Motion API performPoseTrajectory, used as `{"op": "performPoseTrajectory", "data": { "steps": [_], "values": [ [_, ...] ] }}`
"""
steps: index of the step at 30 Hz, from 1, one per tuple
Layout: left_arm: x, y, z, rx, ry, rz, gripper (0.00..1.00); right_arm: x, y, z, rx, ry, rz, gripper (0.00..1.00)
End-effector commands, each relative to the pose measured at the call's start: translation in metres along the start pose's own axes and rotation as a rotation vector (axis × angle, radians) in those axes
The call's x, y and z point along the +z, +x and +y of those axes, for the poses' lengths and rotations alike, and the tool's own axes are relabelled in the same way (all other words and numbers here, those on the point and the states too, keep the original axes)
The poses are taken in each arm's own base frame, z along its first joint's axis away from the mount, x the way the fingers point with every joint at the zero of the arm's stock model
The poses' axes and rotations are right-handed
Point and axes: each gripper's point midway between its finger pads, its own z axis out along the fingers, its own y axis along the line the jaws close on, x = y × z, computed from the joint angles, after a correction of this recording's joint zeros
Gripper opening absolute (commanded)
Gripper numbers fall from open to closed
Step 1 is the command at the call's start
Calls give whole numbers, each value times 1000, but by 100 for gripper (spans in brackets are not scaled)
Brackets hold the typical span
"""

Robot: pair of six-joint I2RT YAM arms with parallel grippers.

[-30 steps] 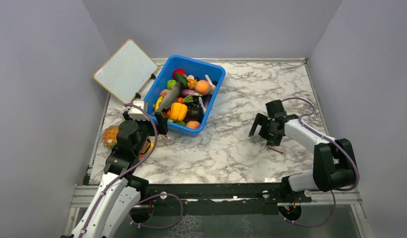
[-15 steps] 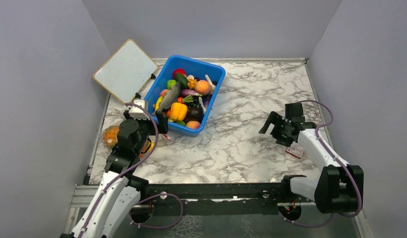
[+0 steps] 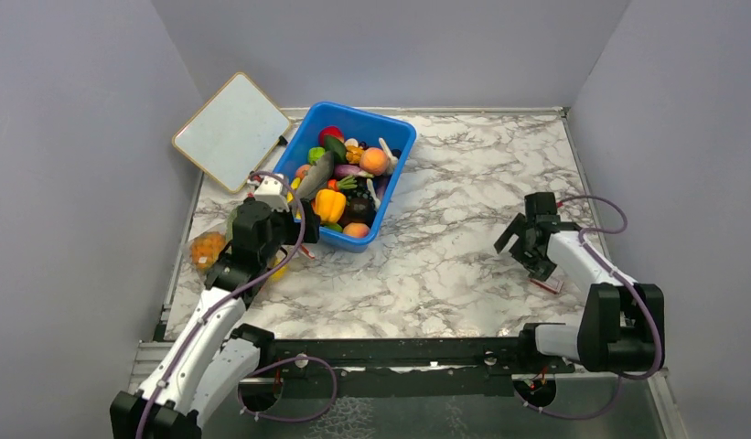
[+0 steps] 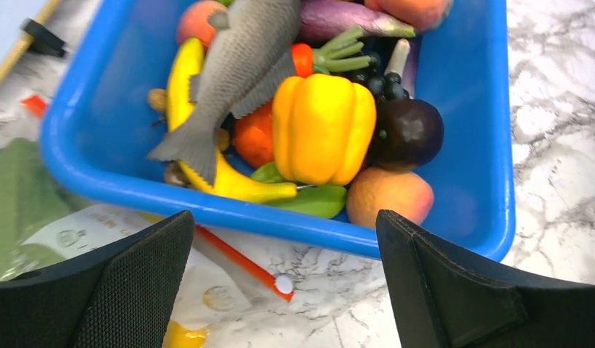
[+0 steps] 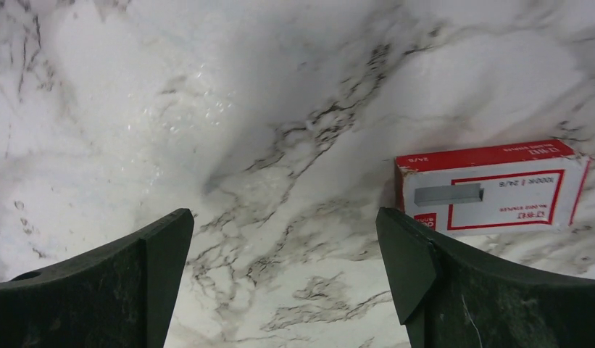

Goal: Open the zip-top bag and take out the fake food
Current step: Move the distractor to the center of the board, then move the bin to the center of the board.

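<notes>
The zip-top bag [image 4: 98,239] lies flat on the marble just left of the blue bin, mostly under my left arm in the top view. Its red-orange zip strip [image 4: 236,257] ends in a white slider [image 4: 283,284]. Through the clear plastic, fake food shows: a green leaf [image 4: 19,203], a yellow piece [image 4: 182,337] and an orange piece [image 3: 205,249]. My left gripper [image 4: 285,217] [image 3: 298,233] hovers open over the bin's near rim, with the zip end between its fingers, and touches nothing. At the table's right side, my right gripper [image 5: 285,217] [image 3: 522,251] is open over bare marble.
The blue bin [image 3: 403,151] [image 4: 454,250] is heaped with toy food: a grey fish [image 4: 236,65], a yellow pepper [image 4: 323,127], a banana, a peach. A whiteboard [image 3: 231,130] leans at the back left. A red-and-white staple box [image 5: 490,185] [image 3: 548,282] lies by the right gripper.
The right gripper shifted a little to the right, and the staple box now lies further right. The left gripper moved only slightly, staying by the bin. Both stayed open.
</notes>
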Motion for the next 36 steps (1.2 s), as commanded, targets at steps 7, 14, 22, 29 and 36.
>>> {"op": "performPoseTrajectory", "data": {
  "steps": [7,14,22,29,36],
  "values": [
    [27,-29,-82,-118,341,170,99,-76,-63,20,-13,-243,-382,100],
    [51,-33,-159,33,472,241,99,-120,-32,72,-111,-632,-294,100],
    [108,11,-195,98,383,474,99,-135,0,90,-209,-806,-168,100],
    [121,30,-200,104,327,537,99,-134,6,82,-218,-774,-153,100],
    [115,49,-237,111,501,621,88,-126,12,80,-222,-766,-125,100]
  ]
}}
